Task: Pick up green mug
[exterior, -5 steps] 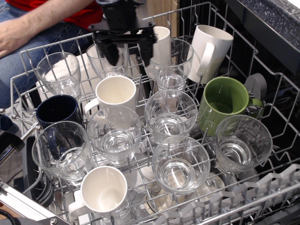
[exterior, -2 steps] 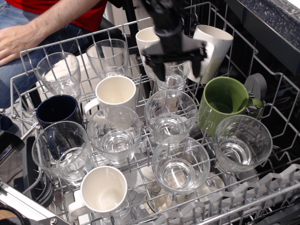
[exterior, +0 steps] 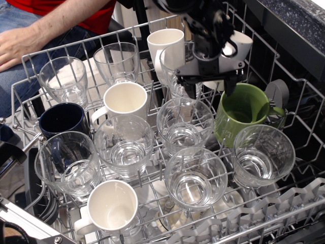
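One large wire dish rack (exterior: 30,56) fills most of the view and holds many glasses and mugs, all with their openings toward the camera. At the top left, a person's forearm and hand (exterior: 20,43) rest just behind the rack. The robot arm (exterior: 203,20) comes down from the top centre, and its gripper (exterior: 209,90) hangs over the back right part of the rack. Its two dark fingers are spread apart with nothing between them; the right fingertip is at the left rim of the green mug (exterior: 242,113), but I cannot tell if it touches. The green mug sits tilted at the right side of the rack, between a white mug (exterior: 238,43) behind it and a drinking glass (exterior: 263,155) in front. A dark navy mug (exterior: 63,119) sits at the left side, well apart from the gripper.
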{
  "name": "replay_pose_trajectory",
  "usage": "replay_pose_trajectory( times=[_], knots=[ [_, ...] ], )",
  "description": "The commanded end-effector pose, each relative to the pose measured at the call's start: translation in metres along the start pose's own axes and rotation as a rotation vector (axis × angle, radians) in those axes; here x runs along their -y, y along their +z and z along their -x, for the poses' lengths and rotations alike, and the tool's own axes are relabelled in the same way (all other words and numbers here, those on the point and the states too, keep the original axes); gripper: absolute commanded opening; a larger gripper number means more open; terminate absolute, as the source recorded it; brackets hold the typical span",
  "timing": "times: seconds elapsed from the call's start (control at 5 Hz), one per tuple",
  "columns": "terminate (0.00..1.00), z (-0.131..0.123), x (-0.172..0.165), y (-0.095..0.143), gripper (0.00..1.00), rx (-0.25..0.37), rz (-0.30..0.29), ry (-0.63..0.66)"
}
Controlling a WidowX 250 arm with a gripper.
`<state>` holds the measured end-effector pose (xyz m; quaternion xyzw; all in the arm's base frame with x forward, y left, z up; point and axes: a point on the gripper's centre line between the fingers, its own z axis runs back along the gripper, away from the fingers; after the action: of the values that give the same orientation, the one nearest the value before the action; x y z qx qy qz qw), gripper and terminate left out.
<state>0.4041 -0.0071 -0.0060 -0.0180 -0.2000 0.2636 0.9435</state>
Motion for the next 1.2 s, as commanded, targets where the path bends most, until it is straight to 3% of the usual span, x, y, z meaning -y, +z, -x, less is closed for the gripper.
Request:
replay_pose_trajectory(
  times=[0.0, 0.4, 0.8, 1.0],
  knots=[
    [0.0, -0.031, 0.025, -0.013, 1.0, 0.121, -0.012, 0.068],
    [0.0, -0.012, 0.024, -0.019, 1.0, 0.077, -0.039, 0.021],
    [0.0, 0.005, 0.019, -0.026, 1.0, 0.092, -0.079, 0.012],
    [0.0, 0.008, 0.02, -0.027, 0.0, 0.088, -0.078, 0.032]
  ],
)
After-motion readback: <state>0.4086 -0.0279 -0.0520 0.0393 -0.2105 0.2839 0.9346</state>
